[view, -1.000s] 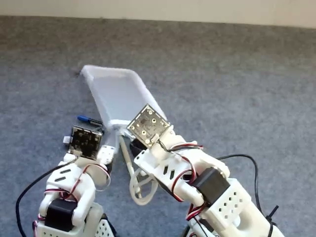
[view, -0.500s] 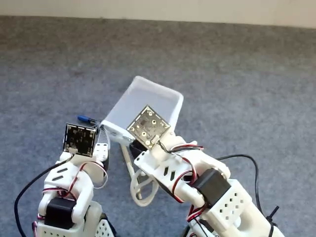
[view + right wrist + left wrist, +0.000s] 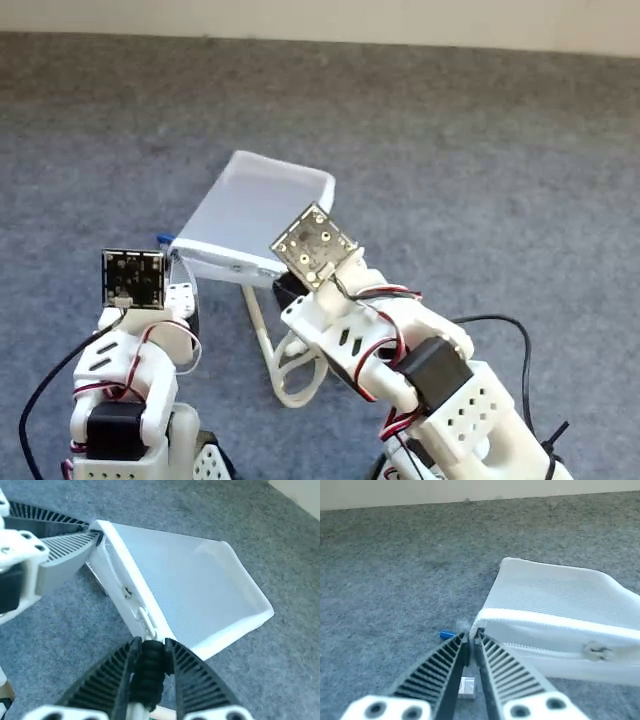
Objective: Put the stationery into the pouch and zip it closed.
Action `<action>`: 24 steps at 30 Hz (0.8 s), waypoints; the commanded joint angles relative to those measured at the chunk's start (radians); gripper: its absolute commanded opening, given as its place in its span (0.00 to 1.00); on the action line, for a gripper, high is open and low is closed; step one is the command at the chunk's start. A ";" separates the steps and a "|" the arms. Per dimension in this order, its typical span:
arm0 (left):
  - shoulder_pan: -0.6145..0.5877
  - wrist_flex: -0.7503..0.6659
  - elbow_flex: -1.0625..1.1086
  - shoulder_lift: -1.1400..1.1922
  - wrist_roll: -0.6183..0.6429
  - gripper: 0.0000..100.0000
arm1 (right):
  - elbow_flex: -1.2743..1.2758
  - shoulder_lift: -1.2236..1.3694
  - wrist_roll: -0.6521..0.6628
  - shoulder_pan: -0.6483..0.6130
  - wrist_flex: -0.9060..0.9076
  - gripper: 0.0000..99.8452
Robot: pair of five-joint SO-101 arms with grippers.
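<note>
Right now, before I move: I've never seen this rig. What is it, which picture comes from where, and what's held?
Two small robot arms sit side by side on a grey carpet. The high view looks down on both; each wrist view looks out along its own arm's jaws. The left arm has its jaws pinched on a corner of the white mesh pouch. The right arm has its jaws shut on a black ribbed piece at the pouch's zipper edge; I can't tell what it is. A pen shows its blue end beside that corner, and a white loop lies between the arms.
</note>
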 commanded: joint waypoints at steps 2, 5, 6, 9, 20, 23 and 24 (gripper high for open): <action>-0.056 -0.014 -0.062 -0.007 0.021 0.01 | -0.021 -0.030 0.003 0.039 -0.013 0.00; -0.074 -0.014 -0.062 -0.007 0.021 0.01 | -0.022 -0.030 0.003 0.064 -0.013 0.00; -0.082 -0.014 -0.062 -0.007 0.021 0.01 | -0.022 -0.030 0.003 0.077 -0.013 0.00; -0.101 -0.014 -0.062 -0.007 0.023 0.01 | -0.022 -0.030 0.003 0.096 -0.013 0.00; -0.102 -0.014 -0.062 -0.007 0.023 0.01 | -0.022 -0.030 -0.005 0.120 -0.013 0.00; -0.102 -0.014 -0.058 -0.007 0.023 0.01 | -0.022 -0.030 -0.006 0.151 -0.015 0.00; -0.102 -0.014 -0.058 -0.007 0.023 0.01 | -0.022 -0.030 -0.014 0.153 -0.015 0.00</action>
